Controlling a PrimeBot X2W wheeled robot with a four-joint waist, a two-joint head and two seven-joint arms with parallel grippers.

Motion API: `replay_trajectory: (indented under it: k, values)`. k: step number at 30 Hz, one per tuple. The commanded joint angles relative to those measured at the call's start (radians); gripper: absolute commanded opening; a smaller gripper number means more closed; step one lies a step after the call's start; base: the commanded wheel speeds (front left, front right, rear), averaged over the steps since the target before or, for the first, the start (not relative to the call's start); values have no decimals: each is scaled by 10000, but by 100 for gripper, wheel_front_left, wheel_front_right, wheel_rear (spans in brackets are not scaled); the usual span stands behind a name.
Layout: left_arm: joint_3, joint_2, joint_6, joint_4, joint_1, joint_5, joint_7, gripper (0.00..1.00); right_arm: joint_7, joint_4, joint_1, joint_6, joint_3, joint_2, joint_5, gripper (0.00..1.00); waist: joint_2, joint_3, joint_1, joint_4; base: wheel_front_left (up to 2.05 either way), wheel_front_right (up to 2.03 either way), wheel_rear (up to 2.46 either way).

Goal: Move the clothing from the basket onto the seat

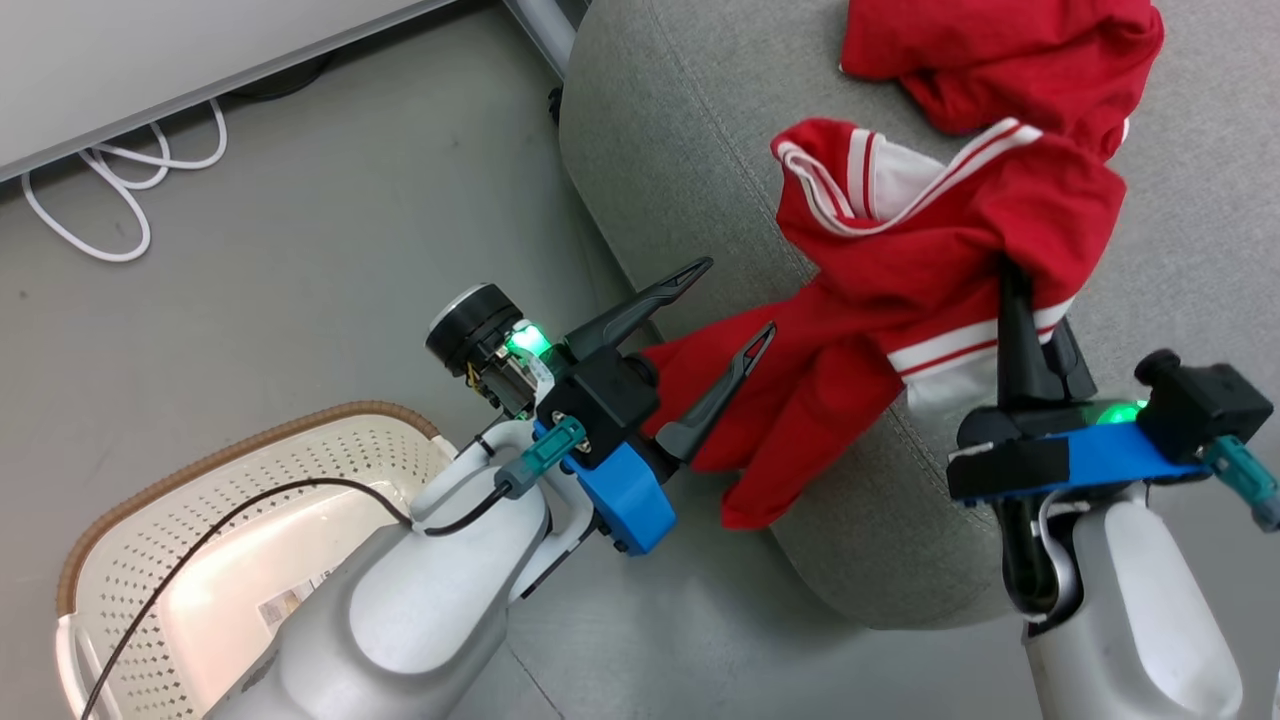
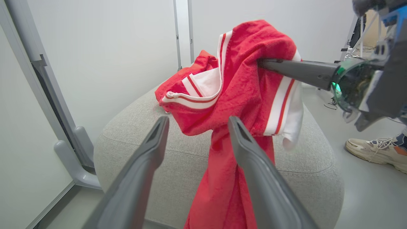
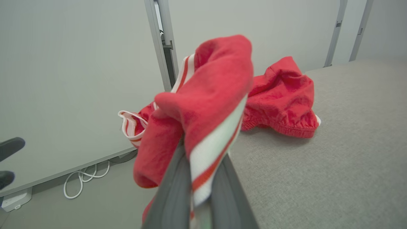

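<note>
The head view was taken from above, tilted steeply down onto the floor (image 1: 330, 260), with the basket (image 1: 140, 560) at the lower left and the seat (image 1: 680, 140) at the upper right. The left wrist view was set low beside the seat's rounded edge and faced roughly level along the left gripper (image 2: 198, 121) toward the striped garment (image 2: 241, 82), which was near; the right gripper (image 2: 265, 63) showed at the right. The right wrist view was held just above the seat top, very close to that garment, and faced the wall (image 3: 79, 79). Seat and striped garment were shared by all three views; the plain red garment (image 3: 283, 95) and white cable (image 3: 82, 175) by head and right wrist views.
</note>
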State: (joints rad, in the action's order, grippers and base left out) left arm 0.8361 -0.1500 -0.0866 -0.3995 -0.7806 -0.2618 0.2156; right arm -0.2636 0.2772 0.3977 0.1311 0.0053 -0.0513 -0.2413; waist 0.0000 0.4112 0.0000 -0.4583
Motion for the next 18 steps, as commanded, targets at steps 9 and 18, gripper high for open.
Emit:
replay_trajectory:
  k: [9, 18]
  values:
    - [-144, -417, 174, 329, -361, 6, -224, 100, -18, -752, 2311, -9, -533, -433, 544, 0, 0, 809, 0, 182, 0, 0, 0]
    - [-223, -973, 284, 1045, -802, 189, -784, 100, -15, -1765, 5036, -9, -3009, -2269, -73, 0, 0, 2321, 0, 494, 0, 0, 0]
